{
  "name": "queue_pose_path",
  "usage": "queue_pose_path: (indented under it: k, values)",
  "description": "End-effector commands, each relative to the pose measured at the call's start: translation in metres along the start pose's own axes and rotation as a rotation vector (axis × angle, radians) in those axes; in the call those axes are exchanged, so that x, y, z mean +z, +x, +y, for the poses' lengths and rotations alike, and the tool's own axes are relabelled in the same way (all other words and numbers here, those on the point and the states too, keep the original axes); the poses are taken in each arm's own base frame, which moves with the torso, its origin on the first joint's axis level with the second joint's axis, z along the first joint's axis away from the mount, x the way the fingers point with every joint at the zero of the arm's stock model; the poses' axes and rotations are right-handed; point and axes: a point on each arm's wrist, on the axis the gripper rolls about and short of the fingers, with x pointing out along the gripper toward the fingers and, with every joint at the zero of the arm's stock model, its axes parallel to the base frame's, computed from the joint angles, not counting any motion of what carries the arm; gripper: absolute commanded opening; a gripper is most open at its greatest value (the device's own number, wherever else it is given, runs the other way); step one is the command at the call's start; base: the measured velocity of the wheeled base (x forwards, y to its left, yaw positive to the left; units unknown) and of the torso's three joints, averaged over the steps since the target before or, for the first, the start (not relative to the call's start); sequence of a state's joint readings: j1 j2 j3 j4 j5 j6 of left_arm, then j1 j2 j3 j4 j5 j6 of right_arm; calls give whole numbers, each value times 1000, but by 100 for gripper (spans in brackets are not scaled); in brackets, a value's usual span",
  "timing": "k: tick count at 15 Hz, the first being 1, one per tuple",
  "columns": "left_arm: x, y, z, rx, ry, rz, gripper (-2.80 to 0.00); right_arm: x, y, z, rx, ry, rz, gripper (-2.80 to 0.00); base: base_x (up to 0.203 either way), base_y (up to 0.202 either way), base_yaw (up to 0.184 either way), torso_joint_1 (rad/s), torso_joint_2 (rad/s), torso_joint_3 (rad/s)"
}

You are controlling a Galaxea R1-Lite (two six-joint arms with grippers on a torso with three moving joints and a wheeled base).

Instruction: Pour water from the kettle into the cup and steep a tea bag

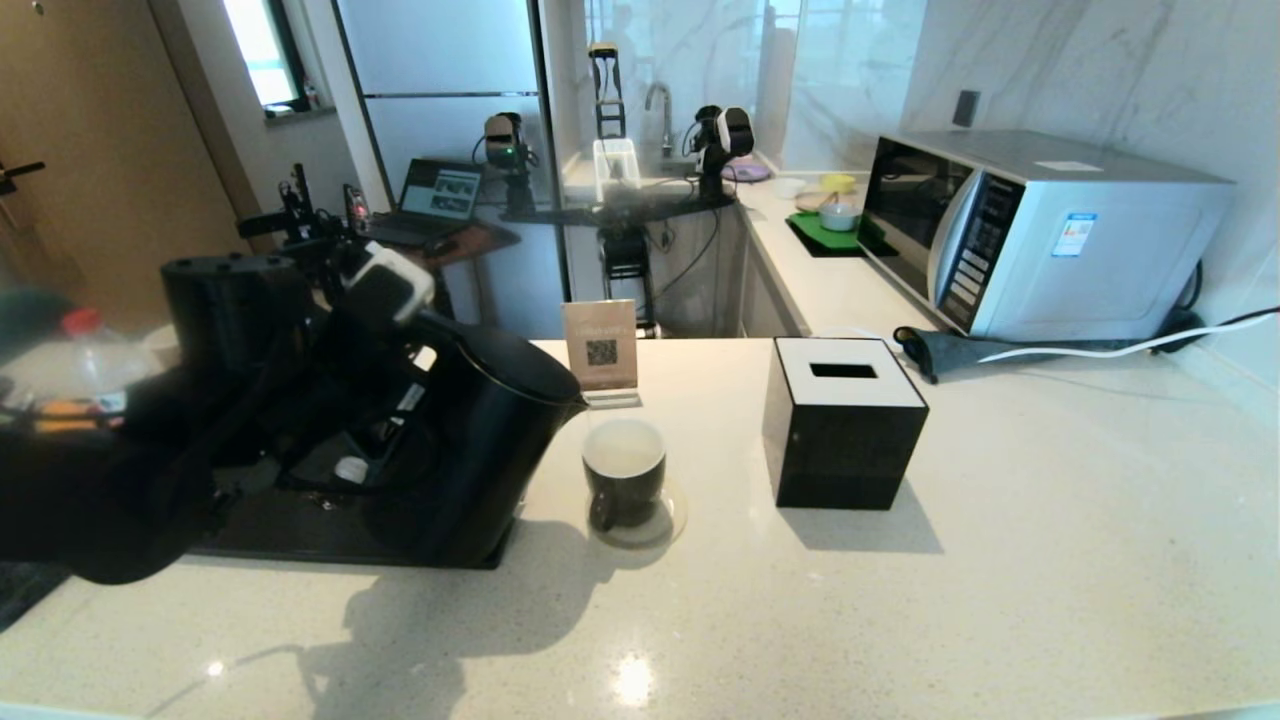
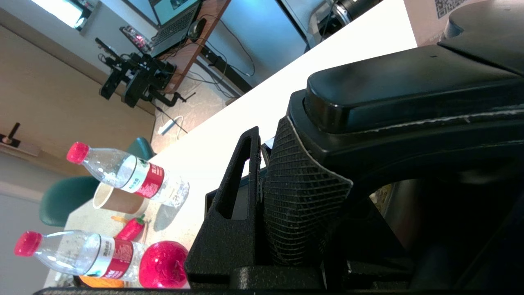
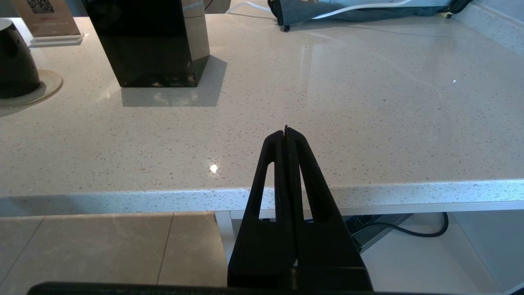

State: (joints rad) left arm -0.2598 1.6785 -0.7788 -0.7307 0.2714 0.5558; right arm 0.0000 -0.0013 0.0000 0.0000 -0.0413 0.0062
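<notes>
kettle (image 1: 490,440) tilts on the worktop's (image 1: 900,600) left, handle clamped in the left end effector (image 2: 262,192), spout above the cup (image 1: 623,480). right end effector (image 3: 286,135) closed at the near edge.

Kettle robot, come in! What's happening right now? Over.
Left end effector shut on kettle handle, spout tipped over cup. Right end effector shut, parked off the counter edge. Nothing blocking the cup.
</notes>
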Motion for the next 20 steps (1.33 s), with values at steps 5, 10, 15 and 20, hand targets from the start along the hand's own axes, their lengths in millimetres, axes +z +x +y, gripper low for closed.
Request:
queue_pose_path:
  k: [5, 10, 15, 20]
  values:
    - [2, 7, -2, 2, 24, -4, -280, 0, 0, 0, 0, 0, 1, -280, 0, 0, 0, 0, 0, 0]
    - [6, 7, -8, -13, 44, -13, -280, 0, 0, 0, 0, 0, 1, -280, 0, 0, 0, 0, 0, 0]
    - [9, 7, -12, -22, 64, -7, -280, 0, 0, 0, 0, 0, 1, -280, 0, 0, 0, 0, 0, 0]
    - [11, 7, -15, -31, 76, -7, -280, 0, 0, 0, 0, 0, 1, -280, 0, 0, 0, 0, 0, 0]
